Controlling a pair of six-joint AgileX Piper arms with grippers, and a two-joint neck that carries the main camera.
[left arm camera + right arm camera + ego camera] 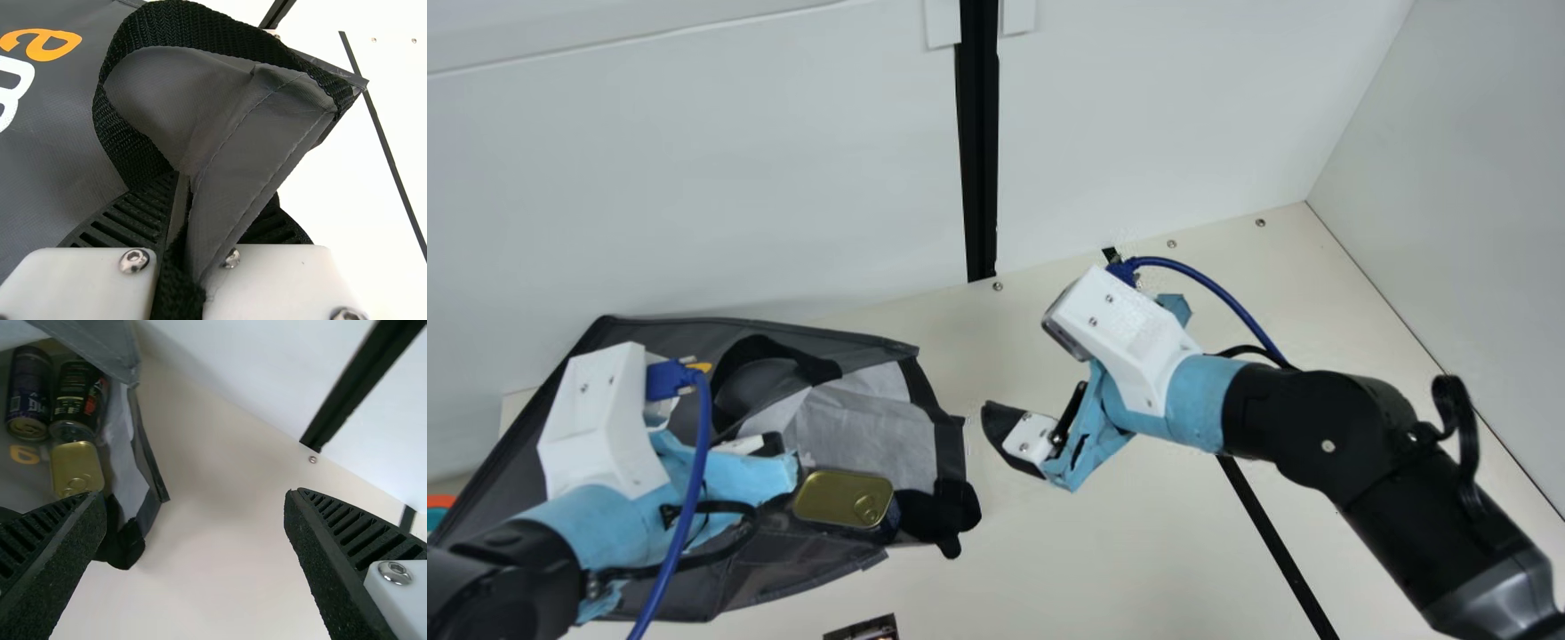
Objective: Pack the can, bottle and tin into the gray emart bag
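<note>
The gray bag [863,427] lies on its side at the left, mouth facing right. My left gripper [760,444] is at its near side; in the left wrist view the left gripper [183,200] is shut on the fabric edge and black strap of the bag [267,140]. The gold tin [843,498] shows just inside the mouth. In the right wrist view, the tin [77,470] rests in the bag [148,447] beside a purple can [28,393] and a dark cylindrical container [79,400]. My right gripper [1018,436] stands off the mouth; the right gripper [193,513] is open, holding nothing.
A small dark printed object [863,628] is at the main view's bottom edge. An orange and teal item [439,508] sits at the far left edge. White walls [1138,116] stand behind and at the right. Bare table [1049,551] lies right of the bag.
</note>
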